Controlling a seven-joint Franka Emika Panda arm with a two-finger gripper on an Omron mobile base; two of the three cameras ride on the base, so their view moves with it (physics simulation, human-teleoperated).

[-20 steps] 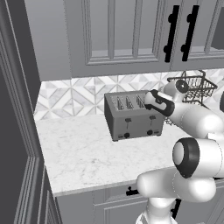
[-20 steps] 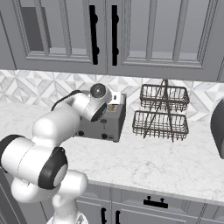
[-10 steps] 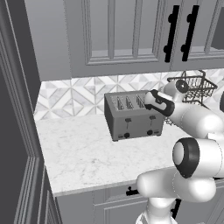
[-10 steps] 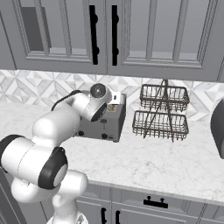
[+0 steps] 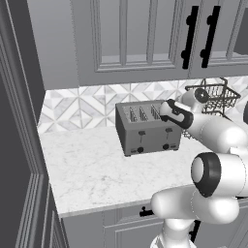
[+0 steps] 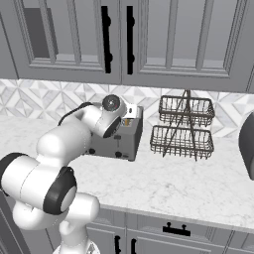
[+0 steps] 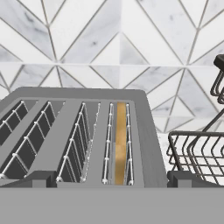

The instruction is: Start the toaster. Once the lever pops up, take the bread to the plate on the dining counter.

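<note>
The grey four-slot toaster (image 5: pixel 145 133) stands on the marble worktop against the tiled backsplash, its two black levers and knobs on the front face. In the hand view the toaster (image 7: pixel 65 131) lies just below, with the tan bread (image 7: pixel 121 144) sunk edge-up in its rightmost slot. My gripper (image 5: pixel 165 109) hovers over the toaster's right end, also seen beside the toaster (image 6: pixel 116 141) as the gripper (image 6: pixel 131 112). Its fingertips (image 7: pixel 39 177) stand wide apart, open and empty, either side of the bread slot. The plate and dining counter are out of view.
A two-tier black wire basket rack (image 6: pixel 186 129) stands right of the toaster, close to my hand, also seen at the rack (image 5: pixel 213 94). Grey upper cabinets (image 6: pixel 124 39) hang overhead. A dark appliance (image 6: pixel 248 149) sits at the far right. A tall cabinet side (image 5: pixel 19 121) bounds the left.
</note>
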